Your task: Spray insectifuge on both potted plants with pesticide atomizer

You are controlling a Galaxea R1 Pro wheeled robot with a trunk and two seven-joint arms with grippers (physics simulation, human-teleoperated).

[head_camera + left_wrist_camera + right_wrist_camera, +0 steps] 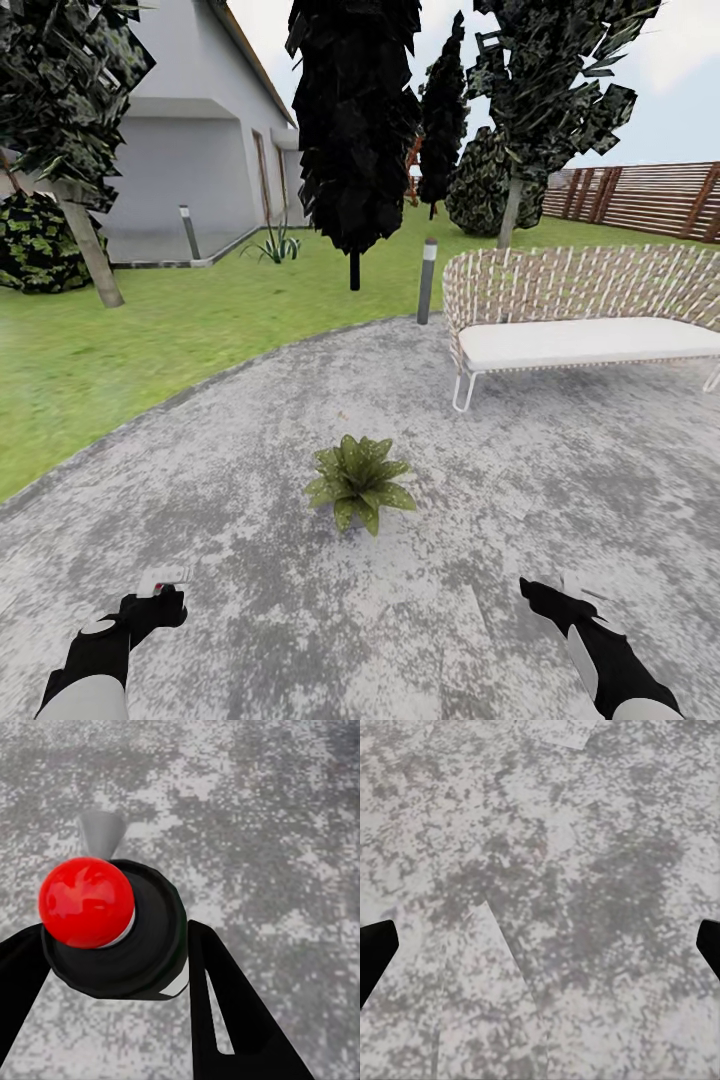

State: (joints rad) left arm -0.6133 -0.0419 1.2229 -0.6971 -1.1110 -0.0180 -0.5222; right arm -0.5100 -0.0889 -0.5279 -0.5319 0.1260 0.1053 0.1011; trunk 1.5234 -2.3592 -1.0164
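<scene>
While the left claw [112, 967] grips the pesticide atomizer [112, 930], the right claw [540, 949] gapes wide near one potted plant [358, 480].

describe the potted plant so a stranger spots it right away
Start at the white woven bench on the grey paved patio. The potted plant sits alone on the paving nearer the robot, a low rosette of broad pointed green leaves, unlike the tall dark trees.

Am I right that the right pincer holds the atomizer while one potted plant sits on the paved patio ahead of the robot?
Not quite: the left pincer holds the pesticide atomizer, as the left wrist view shows. The right pincer is open over bare paving. The potted plant does sit on the patio ahead.
</scene>
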